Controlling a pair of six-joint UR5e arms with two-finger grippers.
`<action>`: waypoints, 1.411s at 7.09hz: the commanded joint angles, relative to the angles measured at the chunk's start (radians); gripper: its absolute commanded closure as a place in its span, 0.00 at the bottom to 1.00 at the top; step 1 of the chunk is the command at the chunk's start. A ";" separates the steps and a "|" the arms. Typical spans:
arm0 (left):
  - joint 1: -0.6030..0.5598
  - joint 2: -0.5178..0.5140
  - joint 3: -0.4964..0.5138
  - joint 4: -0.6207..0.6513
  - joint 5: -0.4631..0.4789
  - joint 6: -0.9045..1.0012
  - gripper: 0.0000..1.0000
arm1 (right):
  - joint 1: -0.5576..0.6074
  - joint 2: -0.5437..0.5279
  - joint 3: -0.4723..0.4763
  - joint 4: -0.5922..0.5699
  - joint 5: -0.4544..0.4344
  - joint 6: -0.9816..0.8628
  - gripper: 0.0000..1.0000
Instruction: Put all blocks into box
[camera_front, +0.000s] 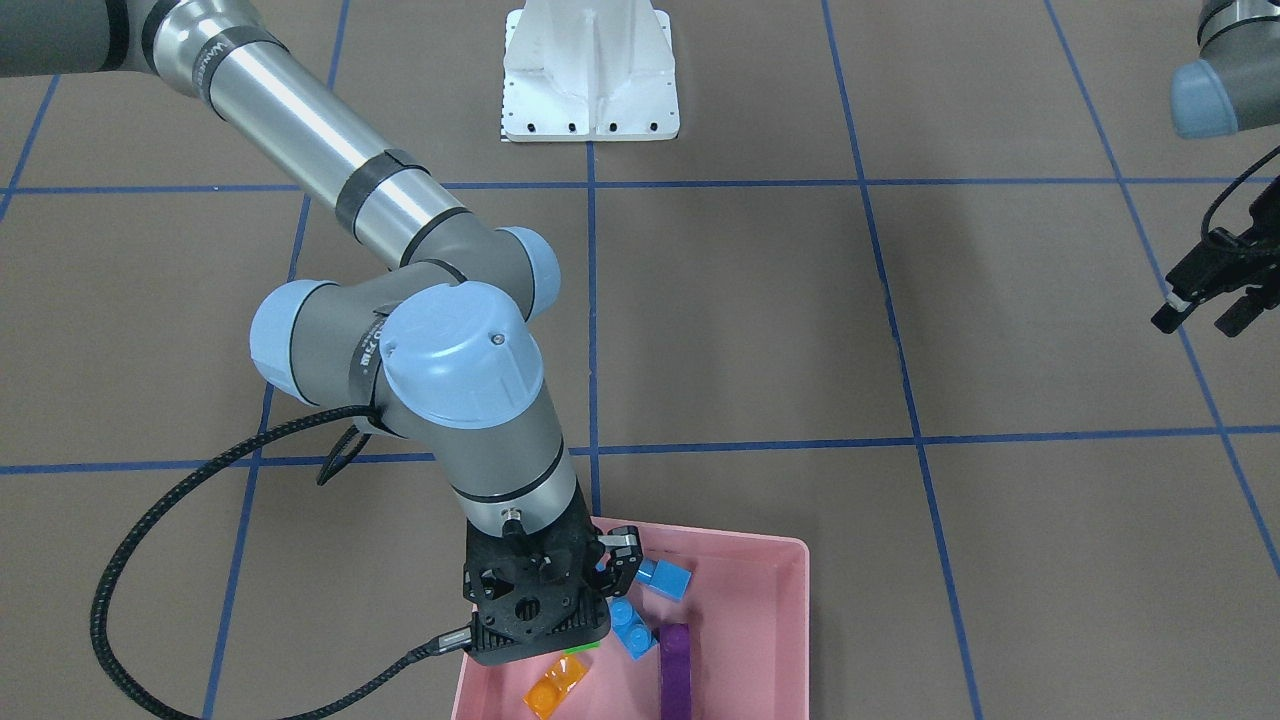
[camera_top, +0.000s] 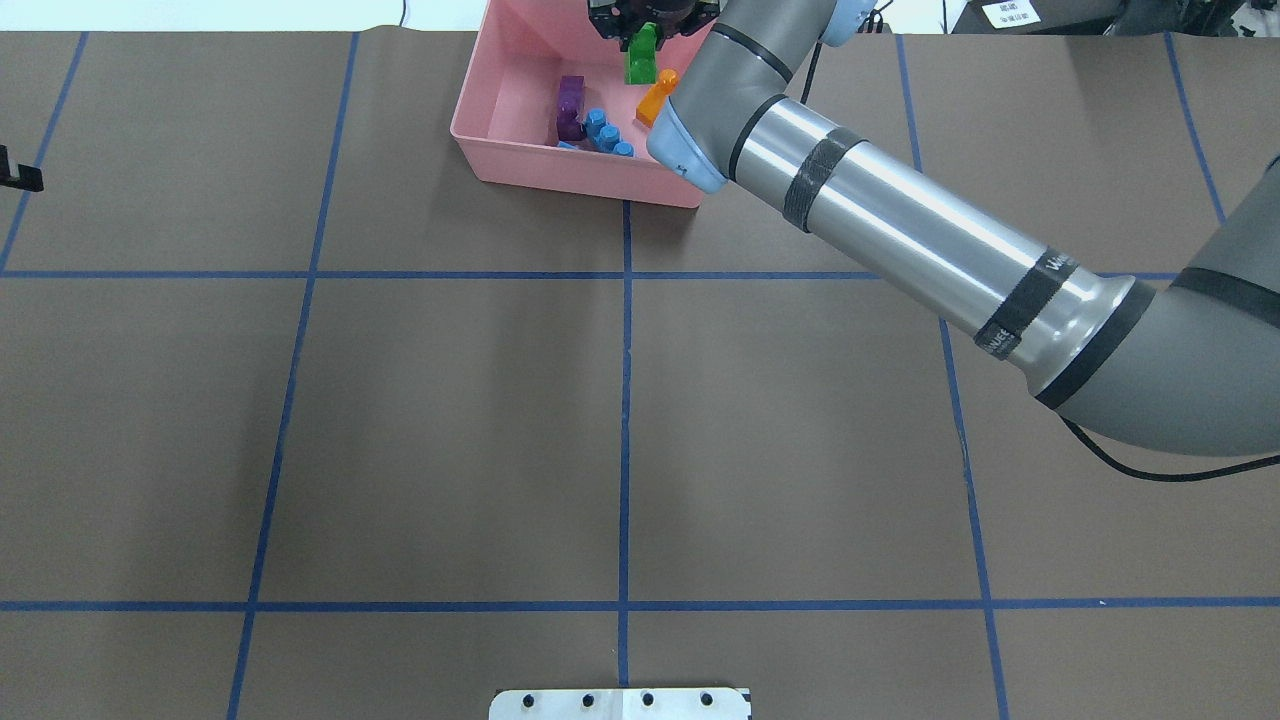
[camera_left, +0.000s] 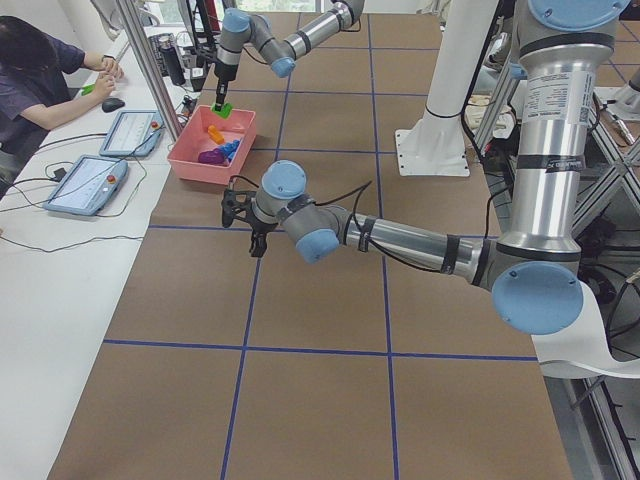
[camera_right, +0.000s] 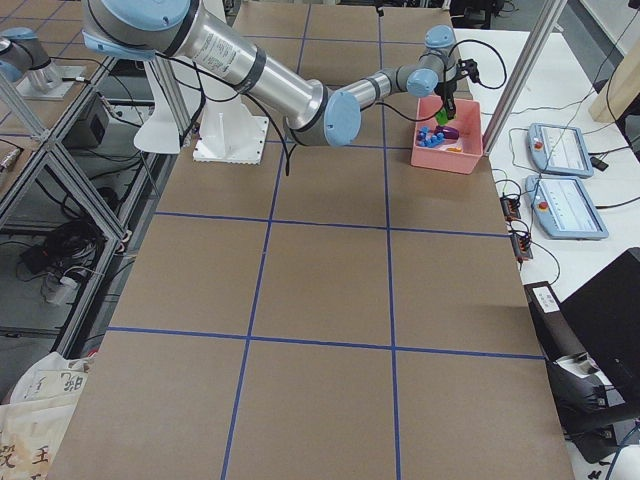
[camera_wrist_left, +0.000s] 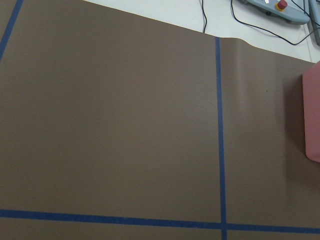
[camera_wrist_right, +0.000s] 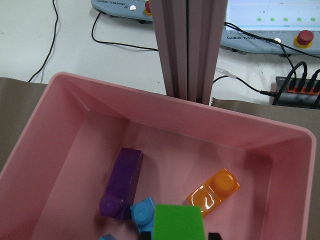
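**Green block (camera_top: 640, 55) being released from the right gripper (camera_top: 645, 32) over the box (camera_top: 560, 170)**

In the overhead view you find the pink box at 12 o'clock on the table. The right gripper's fingers are opening to release the green block, which stands upright. On the box floor, the orange block (camera_top: 655, 97) lies at 5 o'clock of the green one, the long blue block (camera_top: 608, 133) at 7 and the purple block (camera_top: 570, 105) at 8. The short blue block (camera_front: 665, 578) lies just beside the long one. Your left gripper (camera_front: 1200, 315) hangs at 9 o'clock, well apart from the box, jaws parted and empty.

Silver-tubed arms (camera_front: 290, 120) with grey joints (camera_front: 470, 250), pale-blue caps (camera_front: 460, 350), braided black cable (camera_front: 150, 520), black left pincer (camera_front: 1195, 318)
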 joint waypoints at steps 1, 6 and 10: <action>-0.001 0.077 -0.037 -0.001 0.119 0.008 0.00 | 0.005 0.004 0.013 -0.016 0.010 -0.020 0.00; -0.137 0.131 -0.077 0.275 0.100 0.643 0.00 | 0.257 -0.395 0.717 -0.672 0.226 -0.544 0.00; -0.175 0.143 -0.216 0.646 0.101 0.835 0.00 | 0.334 -0.954 1.073 -0.642 0.231 -0.618 0.00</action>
